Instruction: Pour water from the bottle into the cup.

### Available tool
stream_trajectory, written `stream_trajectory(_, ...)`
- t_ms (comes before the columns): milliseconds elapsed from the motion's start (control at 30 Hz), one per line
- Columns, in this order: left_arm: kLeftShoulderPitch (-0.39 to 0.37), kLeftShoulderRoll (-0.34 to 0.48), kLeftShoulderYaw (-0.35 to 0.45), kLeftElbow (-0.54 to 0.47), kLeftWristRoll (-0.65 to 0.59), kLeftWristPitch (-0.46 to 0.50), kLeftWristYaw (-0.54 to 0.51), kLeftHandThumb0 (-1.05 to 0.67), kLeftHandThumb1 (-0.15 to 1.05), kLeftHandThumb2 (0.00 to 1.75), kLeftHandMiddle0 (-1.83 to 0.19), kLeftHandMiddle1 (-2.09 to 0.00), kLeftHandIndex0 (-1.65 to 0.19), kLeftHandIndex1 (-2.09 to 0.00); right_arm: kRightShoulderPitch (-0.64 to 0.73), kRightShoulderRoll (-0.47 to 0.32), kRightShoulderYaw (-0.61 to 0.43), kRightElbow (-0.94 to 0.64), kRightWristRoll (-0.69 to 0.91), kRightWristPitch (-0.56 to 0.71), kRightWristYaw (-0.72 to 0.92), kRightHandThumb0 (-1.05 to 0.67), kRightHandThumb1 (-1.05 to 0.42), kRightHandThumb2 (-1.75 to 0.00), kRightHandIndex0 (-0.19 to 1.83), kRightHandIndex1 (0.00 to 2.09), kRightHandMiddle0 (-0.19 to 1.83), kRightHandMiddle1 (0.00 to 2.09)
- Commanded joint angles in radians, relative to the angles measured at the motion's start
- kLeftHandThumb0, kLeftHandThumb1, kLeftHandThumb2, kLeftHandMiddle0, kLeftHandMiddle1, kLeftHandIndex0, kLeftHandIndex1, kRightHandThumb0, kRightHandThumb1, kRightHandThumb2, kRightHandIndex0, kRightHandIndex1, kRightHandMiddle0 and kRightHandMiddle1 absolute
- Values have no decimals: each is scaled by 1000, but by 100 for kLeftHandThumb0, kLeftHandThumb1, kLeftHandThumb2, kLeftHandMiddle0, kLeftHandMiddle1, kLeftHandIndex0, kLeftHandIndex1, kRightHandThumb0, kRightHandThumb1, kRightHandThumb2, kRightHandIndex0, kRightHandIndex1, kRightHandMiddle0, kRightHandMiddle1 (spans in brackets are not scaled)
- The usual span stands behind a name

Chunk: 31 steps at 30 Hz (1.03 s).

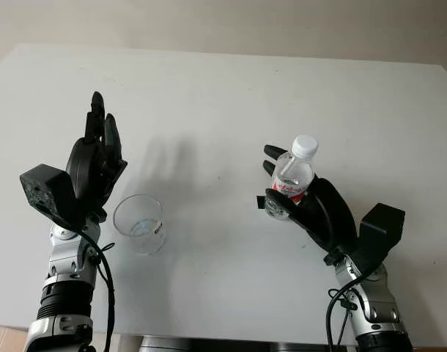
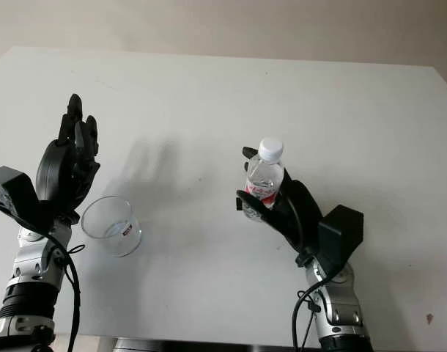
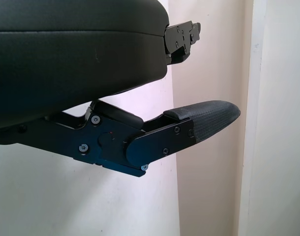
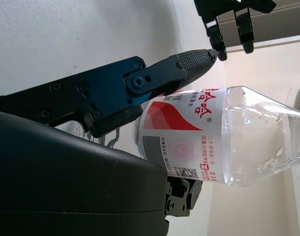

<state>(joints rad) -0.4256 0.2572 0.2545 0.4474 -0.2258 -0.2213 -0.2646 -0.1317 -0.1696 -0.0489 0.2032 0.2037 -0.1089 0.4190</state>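
The right hand (image 1: 311, 202) was open around the middle of the bottle (image 1: 292, 176), fingers spread about its red-and-white label and not gripping it, the bottle standing upright on the white table (image 1: 231, 95) on the robot's right side. The left hand (image 1: 95, 165) was raised and open, holding nothing, just behind and to the outer side of the cup (image 1: 139, 224), not touching it.

The table was a broad, plain white surface. The bottle was a small clear plastic one with a white cap (image 1: 305, 146) in place; the wrist view showed a rounded clear shoulder beyond the label, with droplets on the inside wall, and how much water was inside could not be read with confidence. The cup was a short, clear, wide-mouthed tumbler standing on the table near the front left, well apart from the bottle, with a faint glint at its bottom and a small label on its side.

By my judgement the bottle would handle as light, thin-walled and springy: a hard squeeze would dent it and, once the cap was off, push water out. The labelled middle was the sensible place to hold, since the paper gives more friction than bare plastic, and that was where the fingers sat. With the cap on, nothing could pour yet. The cup looked light and easy to tip or slide, so it would likely need steadying at its side wall, low down.
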Motion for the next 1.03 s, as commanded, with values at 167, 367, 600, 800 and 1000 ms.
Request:
stream_trajectory(167, -7, 6, 0, -3, 1, -6, 2, -74, 105, 75, 19, 0, 19, 0, 20, -29, -6, 72, -49, -111, 12, -92, -96, -6, -19, 0, -19, 4)
stream_trajectory(367, -7, 5, 2, 1, -4, -10, -4, -74, 105, 74, 19, 0, 19, 0, -2, -46, -16, 120, -139, -239, -70, -103, -99, -6, -19, 0, -19, 0)
stream_trajectory(600, -18, 7, -4, 18, 5, -18, -4, -74, 105, 74, 19, 0, 19, 0, -18, -40, -33, 95, -186, -299, -184, -100, -99, -6, -19, 0, -19, 0)
stream_trajectory(800, -18, 6, -4, 12, 2, -17, -5, -74, 105, 74, 19, 0, 19, 0, -34, -51, -31, 98, -197, -333, -200, -97, -99, -5, -19, 0, -19, 0)
stream_trajectory(1000, -8, 10, -3, -3, 3, -11, -3, -73, 105, 75, 19, 0, 19, 0, -38, -54, -14, 89, -211, -319, -195, -95, -96, -4, -19, 0, -19, 0)
